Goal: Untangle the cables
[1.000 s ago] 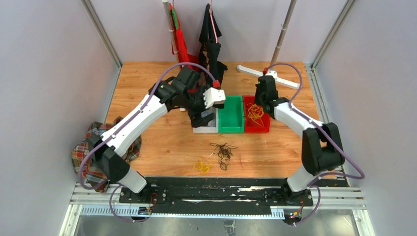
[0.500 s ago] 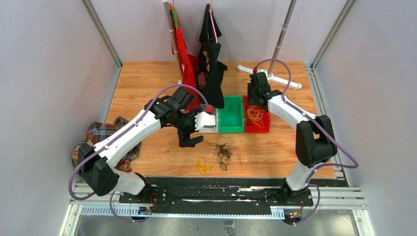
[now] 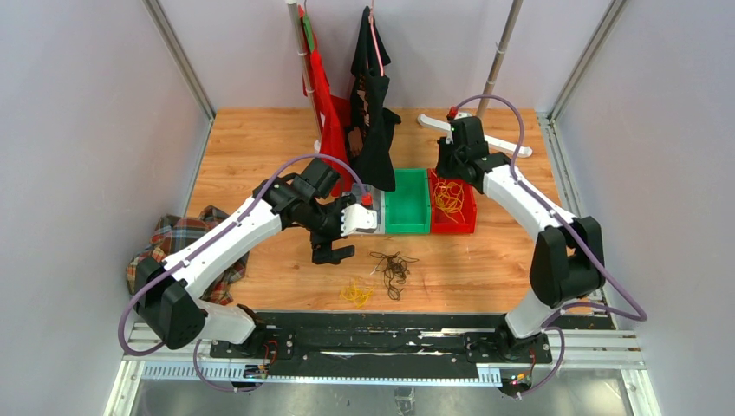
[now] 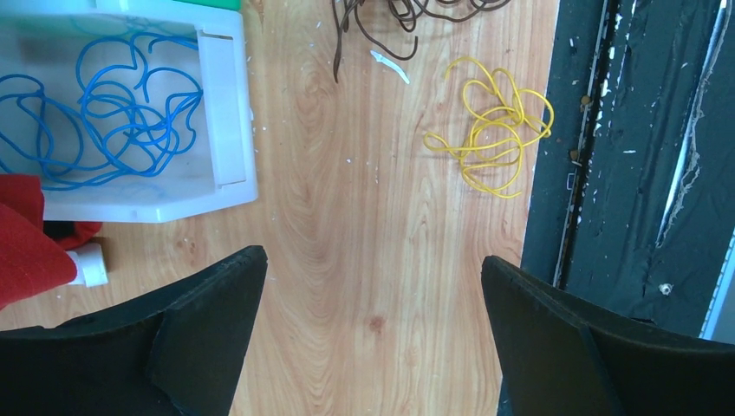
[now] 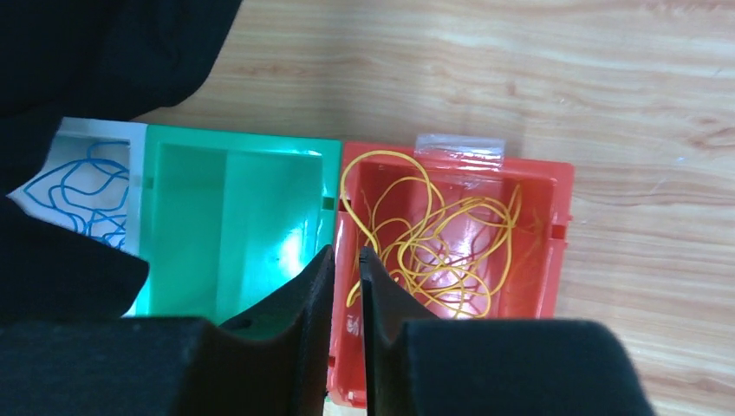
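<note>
Blue cables (image 4: 95,104) are seen coiled in the white bin (image 4: 227,113) at mid-counter. Just beside the bin, the left gripper (image 4: 371,260) is held above the bare wood of the counter (image 3: 260,147), its jaws spread wide and nothing between them. Toward the near edge, a loose yellow bundle (image 4: 494,130) and a dark brown bundle (image 4: 407,13) are laid near each other but apart. The right gripper's work on the yellow cables in the red bin is judged to be the step in hand. It is best done by pinching one outer loop and lifting it slowly, so that the rest of the heap is not dragged along. Further right, the green bin (image 5: 234,217) is shown bare, and yellow cables (image 5: 433,251) are heaped in the red bin (image 5: 555,225). Over that bin's left wall the right gripper (image 5: 347,256) is poised with its jaws drawn almost together, and nothing is visibly clamped.
</note>
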### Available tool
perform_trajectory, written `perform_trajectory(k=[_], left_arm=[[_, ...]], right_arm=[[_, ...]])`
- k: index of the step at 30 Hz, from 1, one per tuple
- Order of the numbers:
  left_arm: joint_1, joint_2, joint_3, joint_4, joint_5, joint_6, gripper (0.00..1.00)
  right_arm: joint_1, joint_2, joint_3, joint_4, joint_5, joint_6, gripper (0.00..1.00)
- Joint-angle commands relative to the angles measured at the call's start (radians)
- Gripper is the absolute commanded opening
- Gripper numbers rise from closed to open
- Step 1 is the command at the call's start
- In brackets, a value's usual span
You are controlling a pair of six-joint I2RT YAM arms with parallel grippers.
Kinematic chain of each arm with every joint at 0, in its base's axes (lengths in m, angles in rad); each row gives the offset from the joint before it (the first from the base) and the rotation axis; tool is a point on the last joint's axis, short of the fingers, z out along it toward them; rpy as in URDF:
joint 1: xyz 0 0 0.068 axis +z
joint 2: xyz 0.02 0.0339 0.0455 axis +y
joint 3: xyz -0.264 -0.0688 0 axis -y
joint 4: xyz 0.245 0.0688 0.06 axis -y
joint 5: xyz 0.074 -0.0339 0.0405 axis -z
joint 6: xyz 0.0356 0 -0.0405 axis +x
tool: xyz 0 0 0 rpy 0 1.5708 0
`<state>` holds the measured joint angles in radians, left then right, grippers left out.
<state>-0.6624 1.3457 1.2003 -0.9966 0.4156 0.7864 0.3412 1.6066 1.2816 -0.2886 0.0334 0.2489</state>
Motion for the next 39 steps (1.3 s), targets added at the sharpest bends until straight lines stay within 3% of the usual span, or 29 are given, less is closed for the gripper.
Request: perform_trajectory(k=[1,6,18,20,25,28,34,39], left_arm=[[-0.002,-0.010,0.013,0.003,0.036,0.011,0.99],[-0.002,-0.009,0.014,0.003,0.028,0.018,0.99],[-0.046,0.021,0.008,-0.019,0.059,-0.043,1.00],[-0.065,0.028,-0.009,-0.019,0.054,-0.029,1.00],[-0.118,0.063,-0.036,-0.019,0.054,-0.012,0.99],[-0.167,0.087,-0.048,-0.018,0.055,0.011,1.00],[-0.237,0.170,-0.048,-0.017,0.055,0.098,0.96],[-0.256,0.231,-0.057,-0.018,0.028,0.298,0.89]], right_arm=[[-0.039,0.090,-0.027,0.016,-0.099,0.075,0.13],[-0.055,0.176,-0.029,0.018,-0.068,0.086,0.01],[-0.064,0.177,-0.105,0.016,0.007,0.089,0.01],[-0.063,0.115,-0.111,0.015,-0.009,0.084,0.07],[-0.059,-0.057,-0.130,0.009,-0.053,0.082,0.35],[-0.053,-0.141,-0.174,0.014,-0.068,0.098,0.46],[-0.033,-0.324,-0.341,0.095,-0.105,0.142,0.53],[-0.025,-0.411,-0.410,0.088,-0.109,0.166,0.45]])
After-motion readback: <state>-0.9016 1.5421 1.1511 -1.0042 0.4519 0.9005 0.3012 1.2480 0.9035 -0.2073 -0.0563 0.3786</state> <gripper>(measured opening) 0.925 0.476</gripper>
